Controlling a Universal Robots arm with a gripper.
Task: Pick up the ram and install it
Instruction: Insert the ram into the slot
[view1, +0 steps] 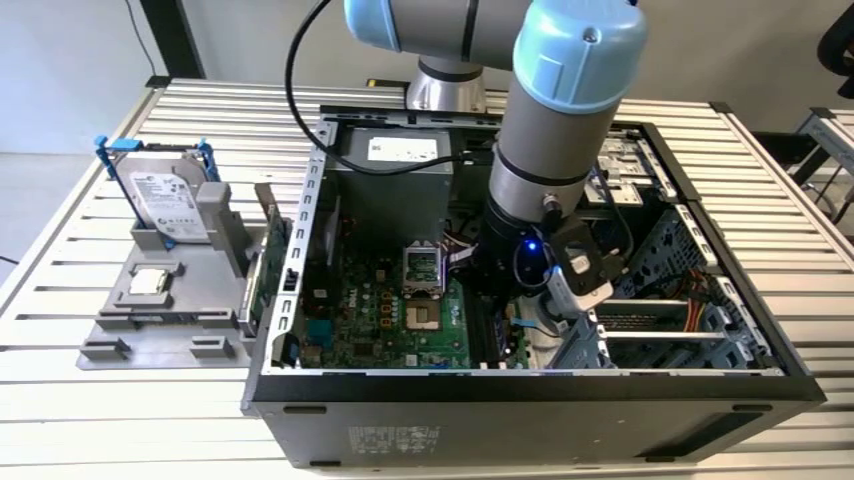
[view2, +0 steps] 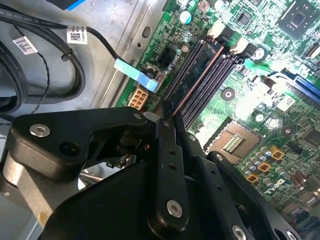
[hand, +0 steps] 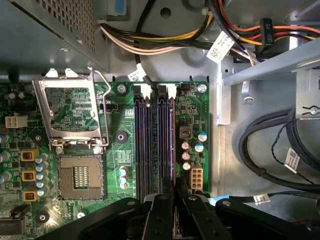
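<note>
The ram (view2: 196, 76) is a thin dark stick with a copper-coloured edge. It stands edge-on along the outermost of the motherboard's black slots (hand: 142, 145), in or just over it; I cannot tell which. In the first wrist view the ram (hand: 172, 142) is a narrow line running away from the fingers. My gripper (view2: 167, 120) is shut on the near end of the ram, its black fingertips pinching it from both sides in both wrist views. In the exterior view the gripper (view1: 511, 305) reaches down inside the open computer case (view1: 534, 385) over the green motherboard (view1: 387, 315).
An open CPU socket (hand: 75, 177) lies beside the slots. Black cables (hand: 265, 150) and a drive cage wall (hand: 270, 70) crowd the other side. Outside the case, a grey fixture (view1: 160, 310) holds a silver hard drive (view1: 167, 200) and an upright green card (view1: 271, 255).
</note>
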